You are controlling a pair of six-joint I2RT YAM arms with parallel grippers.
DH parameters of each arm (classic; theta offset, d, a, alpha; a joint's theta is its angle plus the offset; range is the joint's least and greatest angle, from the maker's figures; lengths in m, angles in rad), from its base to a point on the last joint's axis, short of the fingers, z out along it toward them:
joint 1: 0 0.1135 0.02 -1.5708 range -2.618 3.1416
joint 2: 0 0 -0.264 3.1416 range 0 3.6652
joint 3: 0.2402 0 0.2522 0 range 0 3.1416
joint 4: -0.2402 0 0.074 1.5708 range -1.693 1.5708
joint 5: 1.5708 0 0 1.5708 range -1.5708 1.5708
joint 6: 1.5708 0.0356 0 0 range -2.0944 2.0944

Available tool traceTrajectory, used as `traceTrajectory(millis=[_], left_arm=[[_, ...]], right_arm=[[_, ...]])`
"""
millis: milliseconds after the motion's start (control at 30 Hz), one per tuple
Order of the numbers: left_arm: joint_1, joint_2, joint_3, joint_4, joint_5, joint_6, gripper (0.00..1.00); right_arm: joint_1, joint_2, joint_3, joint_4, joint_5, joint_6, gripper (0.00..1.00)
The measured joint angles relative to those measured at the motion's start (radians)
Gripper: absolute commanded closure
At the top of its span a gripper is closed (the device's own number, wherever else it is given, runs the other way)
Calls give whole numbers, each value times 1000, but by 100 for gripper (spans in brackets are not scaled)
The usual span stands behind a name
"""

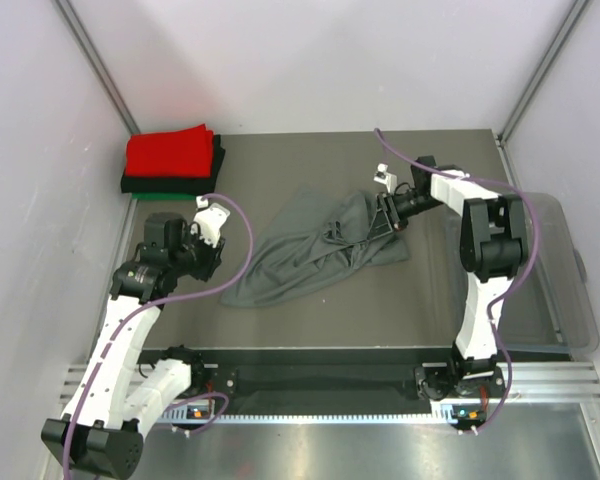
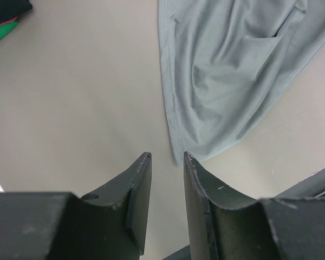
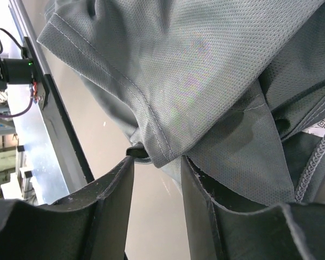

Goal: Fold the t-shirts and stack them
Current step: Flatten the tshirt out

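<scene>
Fingers (image 3: 116, 189) half-open, grey t-shirt (image 3: 206, 81) hem loose at their tips
Right gripper (image 3: 157, 162) clamps nothing; left gripper (image 2: 167, 157), lower left, slightly open, empty

The only print is on a small white tag (image 3: 323, 128) sewn inside the dark grey t-shirt (image 3: 206, 81), at the right edge of the right wrist view. It carries a few dark printed characters, cut off by the picture's edge and too partial to read. No other text, brand or number is legible.
</scene>
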Motion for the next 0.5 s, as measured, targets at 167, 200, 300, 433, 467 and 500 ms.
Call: traceTrajectory(millis=[167,200,300,433,467,500], left_arm=[[2,0,0,0,0,0,64],[3,0,0,0,0,0,64],[6,0,0,0,3,0,64],[7,0,0,0,8,0,64],[8,0,0,0,10,0,64],[8,0,0,0,11,0,64]], right_arm=[[0,17,10,0,-4,6,61],[0,21,14,-2,-6,7,62],[0,32,23,-2,-10,9,66],[0,46,33,-2,-20,12,78],[0,47,33,-3,-22,13,81],[0,48,33,-5,-25,13,90]])
